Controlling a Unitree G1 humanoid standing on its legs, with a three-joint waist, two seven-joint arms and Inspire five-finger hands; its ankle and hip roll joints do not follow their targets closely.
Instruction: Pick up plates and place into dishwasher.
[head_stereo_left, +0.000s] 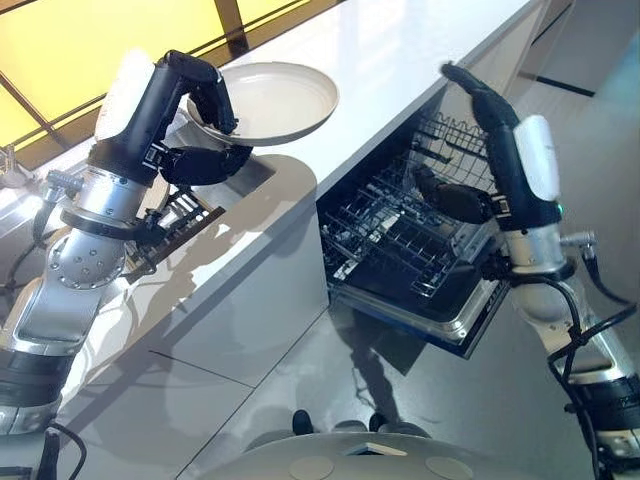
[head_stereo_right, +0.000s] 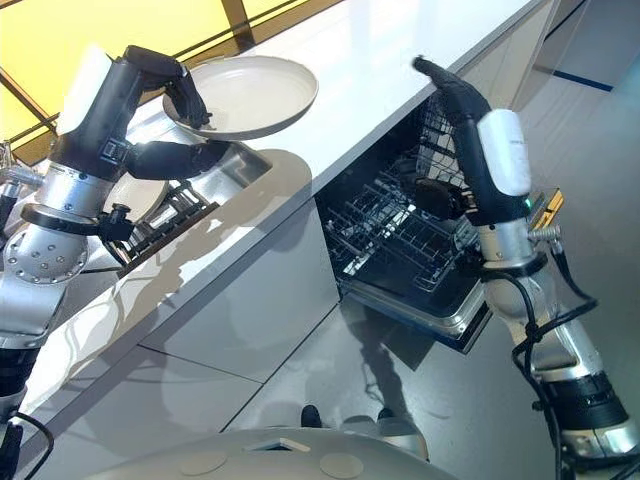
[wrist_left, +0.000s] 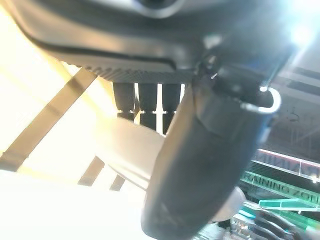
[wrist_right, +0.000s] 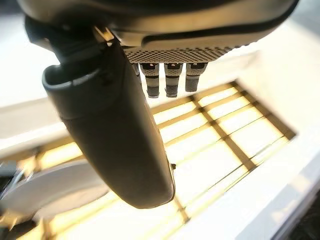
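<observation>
Left eye view: round, shallow white plate (head_stereo_left: 272, 103).

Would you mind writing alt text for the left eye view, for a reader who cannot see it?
The left hand grips a white plate by its rim above the white counter. To the right, the open right hand is raised over the dishwasher, whose wire racks are pulled out.
</observation>
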